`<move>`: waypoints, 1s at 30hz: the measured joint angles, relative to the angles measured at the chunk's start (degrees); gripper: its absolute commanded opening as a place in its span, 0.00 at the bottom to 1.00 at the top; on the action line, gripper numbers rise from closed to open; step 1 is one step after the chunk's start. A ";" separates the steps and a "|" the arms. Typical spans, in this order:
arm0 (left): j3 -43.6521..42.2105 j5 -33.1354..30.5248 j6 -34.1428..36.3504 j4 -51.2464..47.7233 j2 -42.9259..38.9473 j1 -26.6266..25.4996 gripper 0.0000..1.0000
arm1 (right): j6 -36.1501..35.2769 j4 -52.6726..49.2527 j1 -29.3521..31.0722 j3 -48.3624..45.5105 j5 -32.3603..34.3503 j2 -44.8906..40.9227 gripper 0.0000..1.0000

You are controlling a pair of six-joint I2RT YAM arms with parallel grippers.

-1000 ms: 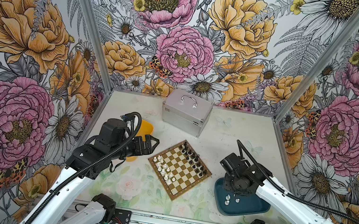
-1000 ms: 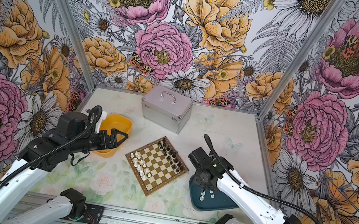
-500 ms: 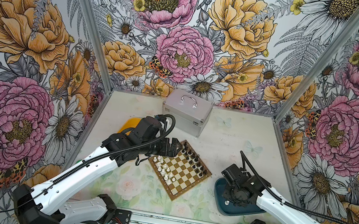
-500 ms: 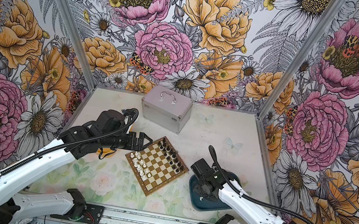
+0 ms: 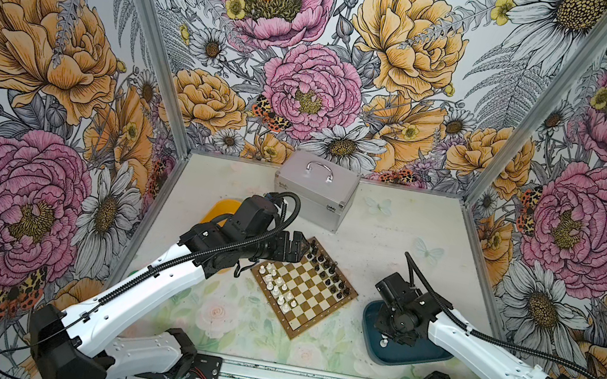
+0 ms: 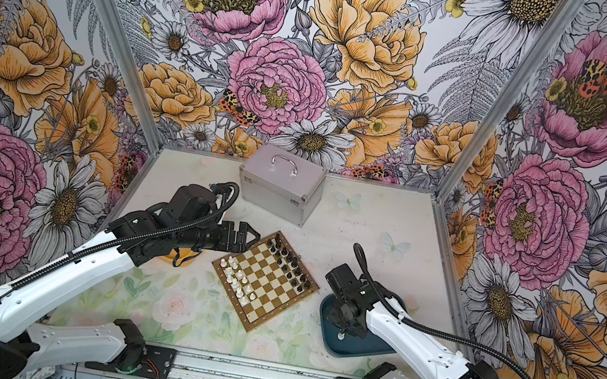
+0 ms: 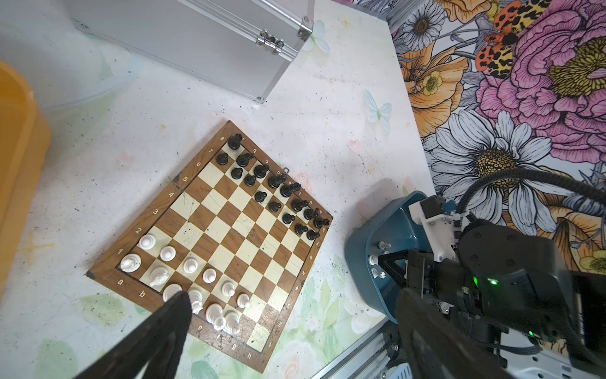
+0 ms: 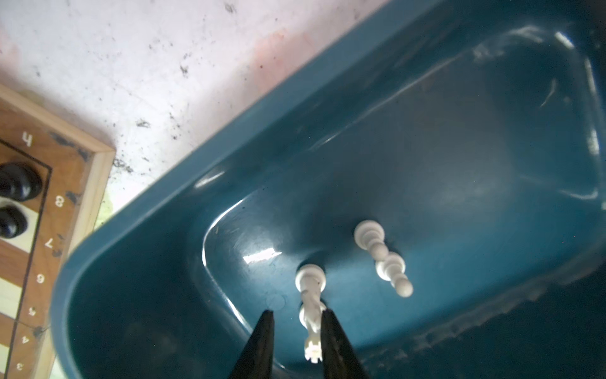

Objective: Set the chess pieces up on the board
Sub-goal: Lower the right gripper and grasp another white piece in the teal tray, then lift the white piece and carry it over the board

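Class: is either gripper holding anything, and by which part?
Nothing held yet: right gripper straddles the upper stem of a standing white piece; left gripper empty.

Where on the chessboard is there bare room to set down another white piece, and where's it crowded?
Free: the four middle rows of the board, between the white pieces and black pieces, and four squares at the white rows' end toward the teal tray. Crowded: both black rows, full, and the white rows' other squares.
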 measured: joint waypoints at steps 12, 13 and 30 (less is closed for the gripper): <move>1.81 0.04 0.26 0.00 2.71 0.55 0.99 | -1.09 1.27 -1.31 -2.75 -1.84 -0.44 0.25; 1.92 0.04 0.26 0.02 2.80 0.57 0.99 | -1.16 1.51 -1.31 -2.75 -1.88 -0.44 0.24; 2.03 0.04 0.68 0.00 3.06 0.66 0.99 | -4.13 2.60 -2.05 -2.71 -2.69 1.11 0.07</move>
